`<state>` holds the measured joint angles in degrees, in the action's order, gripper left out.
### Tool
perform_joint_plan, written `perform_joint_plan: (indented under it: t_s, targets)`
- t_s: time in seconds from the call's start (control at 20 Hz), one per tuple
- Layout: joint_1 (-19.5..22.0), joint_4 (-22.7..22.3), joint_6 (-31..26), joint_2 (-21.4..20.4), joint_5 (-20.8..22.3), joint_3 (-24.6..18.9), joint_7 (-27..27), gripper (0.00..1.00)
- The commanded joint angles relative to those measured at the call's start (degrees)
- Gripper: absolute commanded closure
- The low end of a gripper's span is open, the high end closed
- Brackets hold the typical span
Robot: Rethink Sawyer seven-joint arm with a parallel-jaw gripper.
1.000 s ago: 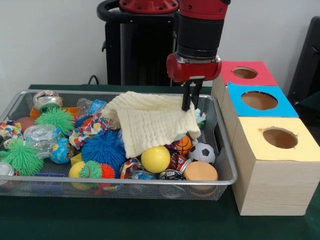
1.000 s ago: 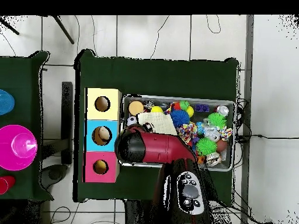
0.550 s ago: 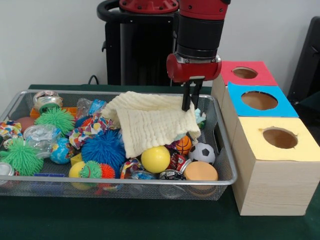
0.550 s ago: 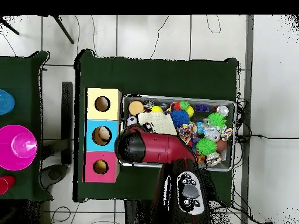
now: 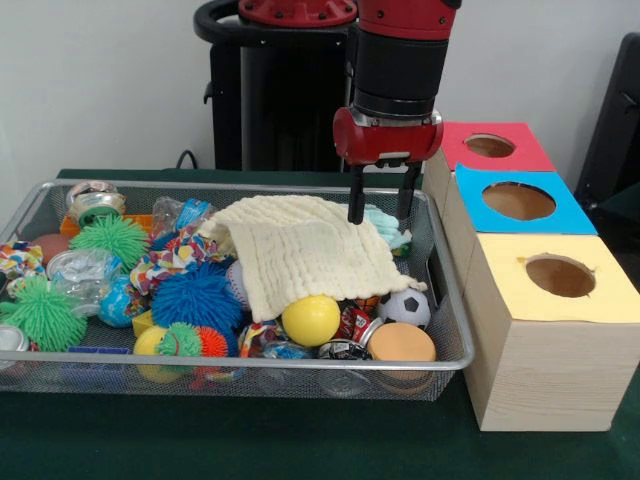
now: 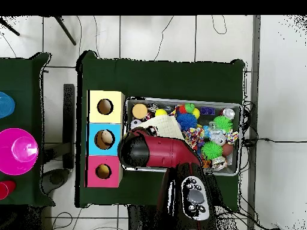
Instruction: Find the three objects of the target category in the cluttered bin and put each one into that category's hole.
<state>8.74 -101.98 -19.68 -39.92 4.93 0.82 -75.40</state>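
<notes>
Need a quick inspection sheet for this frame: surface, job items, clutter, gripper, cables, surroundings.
Surface: green table cover, bare in front of the bin.
Job items: wire bin full of toys; three boxes beside it with holes: red box, blue box, yellow box.
Clutter: cream cloth draped over the pile; yellow ball, soccer ball, blue spiky ball, green spiky balls, cans.
Gripper: gripper open, fingers straddling the cloth's far edge, holding nothing.
Cables: cables loose on the floor around the table.
Surroundings: second table with a pink cup.
</notes>
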Motion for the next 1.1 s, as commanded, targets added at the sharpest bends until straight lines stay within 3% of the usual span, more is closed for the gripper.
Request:
perform_joint_plan:
  t_s: [0.05,0.3,0.5,1.1]
  targets:
    - [0.82,-0.75,-3.39,1.77,-2.10,-1.52,-10.99,0.00]
    - [0.78,-0.09,-3.95,1.05,-1.96,-1.52,-10.49,0.00]
    - [1.92,1.59,-8.02,-0.48,-1.90,-1.76,-8.27,0.00]
    - [8.90,6.18,-16.43,-1.89,-0.41,-5.35,-1.01,0.00]
